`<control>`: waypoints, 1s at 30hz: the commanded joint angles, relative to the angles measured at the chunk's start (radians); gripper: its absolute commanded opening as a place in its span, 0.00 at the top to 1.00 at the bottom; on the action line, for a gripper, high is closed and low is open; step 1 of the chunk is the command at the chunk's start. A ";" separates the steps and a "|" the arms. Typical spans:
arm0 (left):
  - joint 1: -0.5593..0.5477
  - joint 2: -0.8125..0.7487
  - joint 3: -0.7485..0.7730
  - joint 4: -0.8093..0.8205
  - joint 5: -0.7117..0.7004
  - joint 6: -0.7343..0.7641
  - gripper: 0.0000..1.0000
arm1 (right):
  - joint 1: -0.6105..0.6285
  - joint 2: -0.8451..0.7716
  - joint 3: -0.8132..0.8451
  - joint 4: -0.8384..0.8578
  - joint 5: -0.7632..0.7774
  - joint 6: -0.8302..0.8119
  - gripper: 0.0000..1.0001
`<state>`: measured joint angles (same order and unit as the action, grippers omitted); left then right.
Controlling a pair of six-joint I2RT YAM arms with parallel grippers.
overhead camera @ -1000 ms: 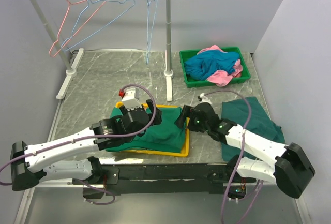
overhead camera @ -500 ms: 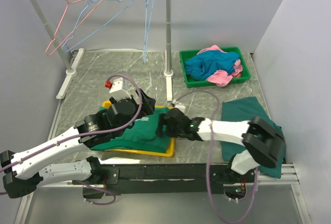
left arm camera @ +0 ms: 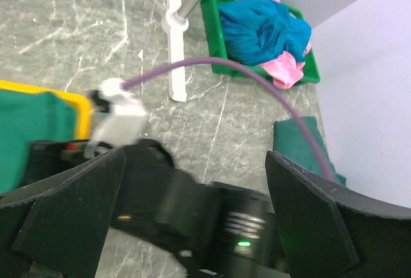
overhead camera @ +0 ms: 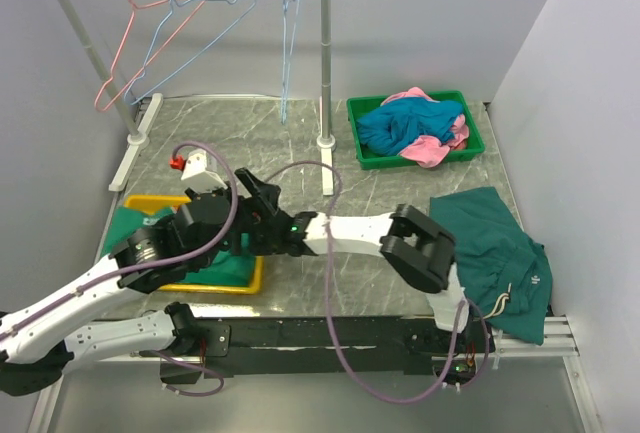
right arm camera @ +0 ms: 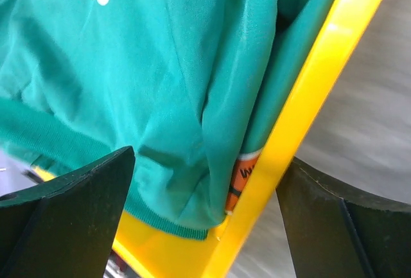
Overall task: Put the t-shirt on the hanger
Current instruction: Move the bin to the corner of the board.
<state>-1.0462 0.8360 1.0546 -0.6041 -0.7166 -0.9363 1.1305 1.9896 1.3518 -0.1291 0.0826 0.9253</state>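
Observation:
The teal-blue t-shirt [overhead camera: 405, 125] lies crumpled in a green bin [overhead camera: 372, 161] at the back right, and it also shows in the left wrist view [left arm camera: 260, 29]. A light-blue wire hanger [overhead camera: 200, 41] hangs slanted on the rack, and a second one [overhead camera: 286, 48] hangs edge-on near the right post. My left gripper [overhead camera: 232, 238] [left arm camera: 196, 217] is open, with the right arm's black body between its fingers. My right gripper [overhead camera: 258, 215] [right arm camera: 205, 220] is open, its fingers either side of the yellow tray's rim [right arm camera: 302, 124]. Both are far from the t-shirt.
The yellow tray [overhead camera: 252, 278] holds dark green shirts with white print [right arm camera: 128, 66]. A pair of dark green shorts [overhead camera: 495, 253] hangs over the front right edge. A pink garment [overhead camera: 428, 151] lies in the bin. A pink-red hanger [overhead camera: 122, 48] hangs on the rack [overhead camera: 325, 63].
The yellow tray with the green shirts has slid left across the table. Both grippers moved left with it, and the right arm now stretches far left.

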 commanded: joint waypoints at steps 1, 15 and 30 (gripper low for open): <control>0.006 -0.026 0.051 -0.036 -0.043 0.016 0.04 | 0.038 0.095 0.209 0.037 -0.052 0.009 0.06; 0.008 -0.031 0.050 -0.033 -0.024 0.017 0.04 | 0.068 -0.009 0.149 0.065 0.060 -0.054 0.04; 0.012 0.014 0.064 0.049 0.040 0.090 0.04 | -0.004 -0.586 -0.360 -0.058 0.377 -0.109 0.01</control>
<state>-1.0378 0.8520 1.1099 -0.5869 -0.6971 -0.8856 1.1828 1.5299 1.1164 -0.1165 0.3279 0.8215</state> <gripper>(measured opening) 0.966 0.991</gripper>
